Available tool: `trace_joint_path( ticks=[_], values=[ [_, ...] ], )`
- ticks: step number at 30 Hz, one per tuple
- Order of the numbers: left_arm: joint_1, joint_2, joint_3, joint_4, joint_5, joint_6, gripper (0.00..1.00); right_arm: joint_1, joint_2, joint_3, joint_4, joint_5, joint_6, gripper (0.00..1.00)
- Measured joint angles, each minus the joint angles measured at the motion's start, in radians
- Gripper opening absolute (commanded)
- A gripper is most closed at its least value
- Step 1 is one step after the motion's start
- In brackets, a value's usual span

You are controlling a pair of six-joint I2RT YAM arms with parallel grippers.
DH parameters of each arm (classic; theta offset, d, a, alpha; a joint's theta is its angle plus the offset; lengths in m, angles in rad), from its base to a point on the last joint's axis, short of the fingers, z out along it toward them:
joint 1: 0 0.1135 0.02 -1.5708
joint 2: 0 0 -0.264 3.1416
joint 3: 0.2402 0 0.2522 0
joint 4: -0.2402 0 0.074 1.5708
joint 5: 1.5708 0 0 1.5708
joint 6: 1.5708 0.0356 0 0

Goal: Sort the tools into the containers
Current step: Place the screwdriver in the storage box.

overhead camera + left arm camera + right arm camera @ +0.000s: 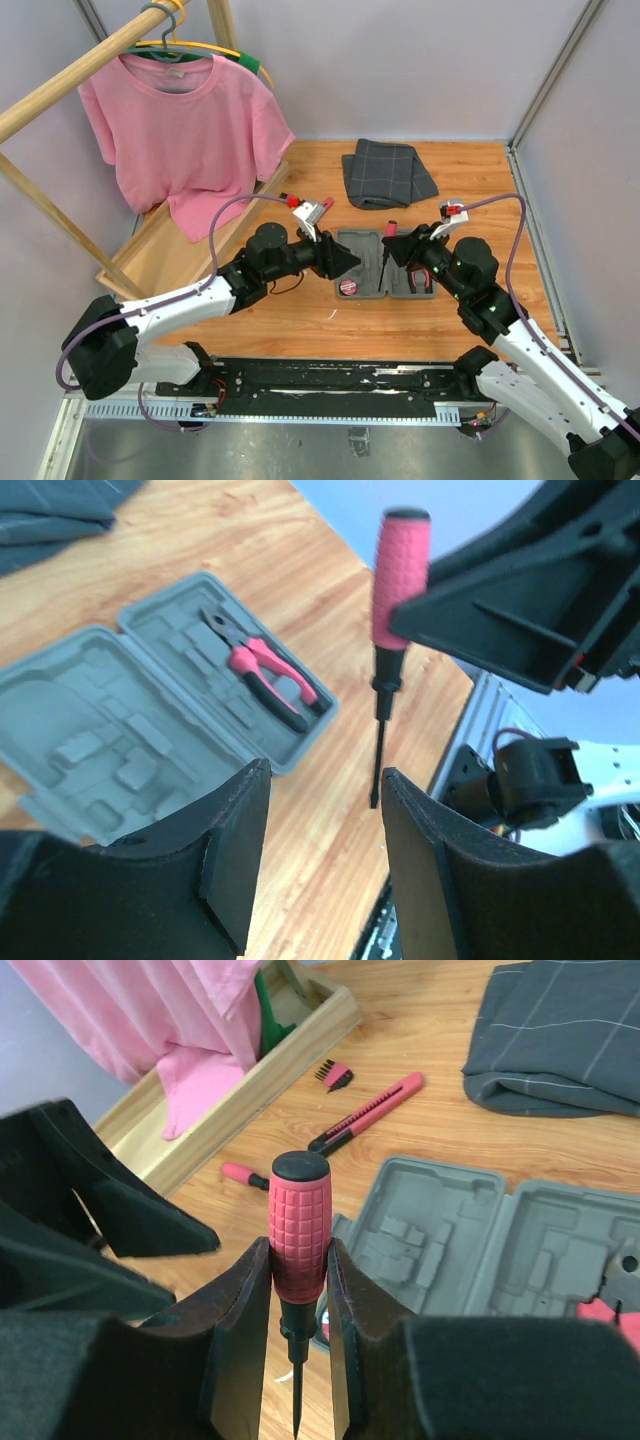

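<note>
My right gripper [299, 1265] is shut on the red handle of a screwdriver [299, 1222], which hangs upright, tip down, over the left part of the open grey tool case [470, 1230]. In the top view the screwdriver [388, 232] is above the case [366, 250]. Red-and-black pliers [265, 675] lie in one half of the case. My left gripper [325, 815] is open and empty, facing the screwdriver [400, 570] from the left, close to it but apart. From above, the left gripper [347, 262] sits at the case's left edge.
A red utility knife [370, 1110], a small red-handled tool [243, 1174] and a small red bit holder [333, 1074] lie on the table left of the case. A pink shirt [185, 120] hangs from a wooden rack. A folded grey cloth [388, 172] lies behind the case. A red round item [348, 287] rests at the case's front left.
</note>
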Motion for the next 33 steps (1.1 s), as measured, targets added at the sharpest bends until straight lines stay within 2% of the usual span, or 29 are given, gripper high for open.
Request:
trace_joint_path(
  ticks=[9,20,26,33],
  values=[
    [0.124,-0.048,-0.003,-0.023,-0.045,0.007,0.53,0.000,-0.014,0.029,-0.125,0.119,-0.138,0.01],
    [0.163,-0.041,-0.007,-0.045,-0.127,0.046,0.53,0.000,0.031,0.074,-0.281,0.243,-0.288,0.01],
    [0.189,0.000,-0.007,-0.043,-0.150,0.061,0.52,-0.021,0.137,0.197,-0.413,0.235,-0.327,0.01],
    [0.224,0.054,-0.006,-0.032,-0.153,0.064,0.52,-0.088,0.279,0.261,-0.509,0.117,-0.322,0.01]
  ],
)
